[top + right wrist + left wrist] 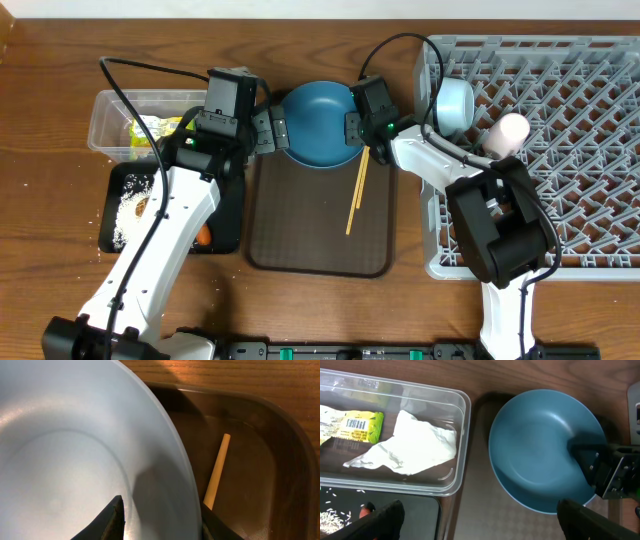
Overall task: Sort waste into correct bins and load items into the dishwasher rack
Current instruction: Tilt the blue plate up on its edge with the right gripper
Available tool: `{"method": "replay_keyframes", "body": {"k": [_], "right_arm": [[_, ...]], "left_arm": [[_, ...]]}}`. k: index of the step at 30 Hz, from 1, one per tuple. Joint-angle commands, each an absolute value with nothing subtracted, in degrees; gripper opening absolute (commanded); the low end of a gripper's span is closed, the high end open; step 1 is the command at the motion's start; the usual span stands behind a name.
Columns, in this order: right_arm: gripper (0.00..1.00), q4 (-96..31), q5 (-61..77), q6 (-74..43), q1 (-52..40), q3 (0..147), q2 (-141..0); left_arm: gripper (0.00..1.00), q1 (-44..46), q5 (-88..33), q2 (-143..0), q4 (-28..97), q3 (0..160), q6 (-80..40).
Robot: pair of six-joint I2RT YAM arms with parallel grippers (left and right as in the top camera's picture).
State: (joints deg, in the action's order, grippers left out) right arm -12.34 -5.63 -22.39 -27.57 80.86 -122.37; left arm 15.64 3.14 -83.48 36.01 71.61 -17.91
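The right claw is closing on the blue plate at its right rim.
Plate, glossy, sits over the brown tray's far end; left claw gapes wide beside its left edge; chopsticks lie nearby.

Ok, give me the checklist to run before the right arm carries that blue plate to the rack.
1. Right gripper closed on the blue plate: not yet, still closing, a finger on each side of the rim.
2. Left gripper not holding the plate: ok, open beside its left edge.
3. Plate empty: ok, no food visible on it.
4. Chopsticks clear of the plate: cannot tell; their top end lies by the rim on the brown serving tray.
5. Room in the dishwasher rack: ok, only the light blue cup and pink cup near its left side.
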Motion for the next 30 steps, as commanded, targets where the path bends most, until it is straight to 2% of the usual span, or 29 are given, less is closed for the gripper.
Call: {"method": "replay_keyframes", "body": {"k": [1,10,15,16,20,30], "right_arm": [[0.33,-12.47,-5.76,-23.14,-28.01,80.38,-123.00],[0.32,-12.60,-5.76,-23.14,-27.99,80.38,-124.09],[0.24,-12.53,-5.76,-23.14,-27.99,80.38,-124.09],[0.22,-12.53,-5.76,-23.14,-27.99,80.38,-124.09],[0.01,-12.58,-5.76,-23.14,-27.99,80.38,-124.09],[0.01,-12.93,-5.74,-25.23,-27.92,80.38,-124.09]], "left_arm": [[0.98,15.73,3.01,-83.59,36.23,72.12,-17.17],[0.98,15.73,3.01,-83.59,36.23,72.12,-17.17],[0.98,15.73,3.01,-83.59,36.23,72.12,-17.17],[0.98,15.73,3.01,-83.59,36.23,72.12,-17.17],[0.98,15.73,3.01,-83.59,36.23,72.12,-17.17],[0.98,15.73,3.01,-83.59,36.23,72.12,-17.17]]}}
